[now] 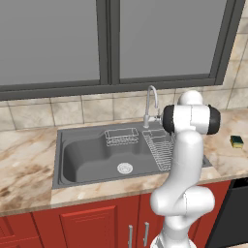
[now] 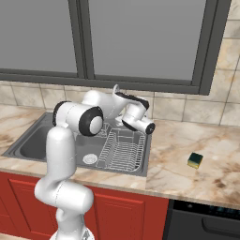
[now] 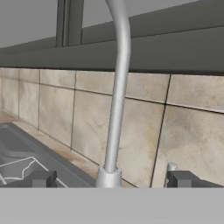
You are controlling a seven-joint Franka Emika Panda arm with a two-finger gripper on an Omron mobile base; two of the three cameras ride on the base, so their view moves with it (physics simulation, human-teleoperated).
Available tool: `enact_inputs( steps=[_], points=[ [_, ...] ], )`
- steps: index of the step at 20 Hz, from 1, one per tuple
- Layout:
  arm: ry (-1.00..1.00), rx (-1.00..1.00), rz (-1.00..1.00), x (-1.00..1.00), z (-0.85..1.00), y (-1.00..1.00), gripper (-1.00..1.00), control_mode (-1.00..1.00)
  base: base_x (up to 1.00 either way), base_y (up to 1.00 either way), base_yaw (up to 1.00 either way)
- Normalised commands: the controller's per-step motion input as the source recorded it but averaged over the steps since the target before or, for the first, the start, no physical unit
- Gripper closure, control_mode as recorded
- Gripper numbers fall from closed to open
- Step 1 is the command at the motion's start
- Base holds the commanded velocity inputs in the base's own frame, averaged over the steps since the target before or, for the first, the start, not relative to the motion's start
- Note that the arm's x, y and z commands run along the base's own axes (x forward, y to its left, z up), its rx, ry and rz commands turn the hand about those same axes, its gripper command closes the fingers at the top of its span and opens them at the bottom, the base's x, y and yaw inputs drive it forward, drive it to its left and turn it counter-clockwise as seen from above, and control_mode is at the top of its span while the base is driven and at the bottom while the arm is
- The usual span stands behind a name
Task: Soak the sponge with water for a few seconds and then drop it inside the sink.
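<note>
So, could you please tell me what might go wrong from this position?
The open gripper sits close to the faucet, so it might knock the neck rather than work the small handle. No water runs yet. The sponge lies far off on the counter, and reaching it could sweep the arm across the faucet.

The white arm reached over the dark sink toward the faucet. The yellow-green sponge lay on the marble counter, well right of the wire rack.
</note>
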Motion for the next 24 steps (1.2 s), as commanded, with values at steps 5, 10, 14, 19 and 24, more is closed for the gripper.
enact_inputs(
  steps=[5,10,14,19,24],
  points=[
    [0.0,0.0,0.0,0.31,-0.18,0.0,-1.0,-1.0,0.0,0.0,0.0],
    [0.0,0.0,0.0,0.24,-0.17,0.0,-1.0,-1.0,0.0,0.0,0.0],
    [0.0,0.0,0.0,0.19,-0.14,0.0,-1.0,-1.0,0.0,0.0,0.0],
    [0.0,0.03,0.0,0.08,-0.13,-0.04,-1.0,-1.0,0.0,0.0,0.0],
    [0.0,0.05,0.0,0.01,-0.07,-0.06,-1.0,-1.0,0.0,0.0,0.0]
  ],
)
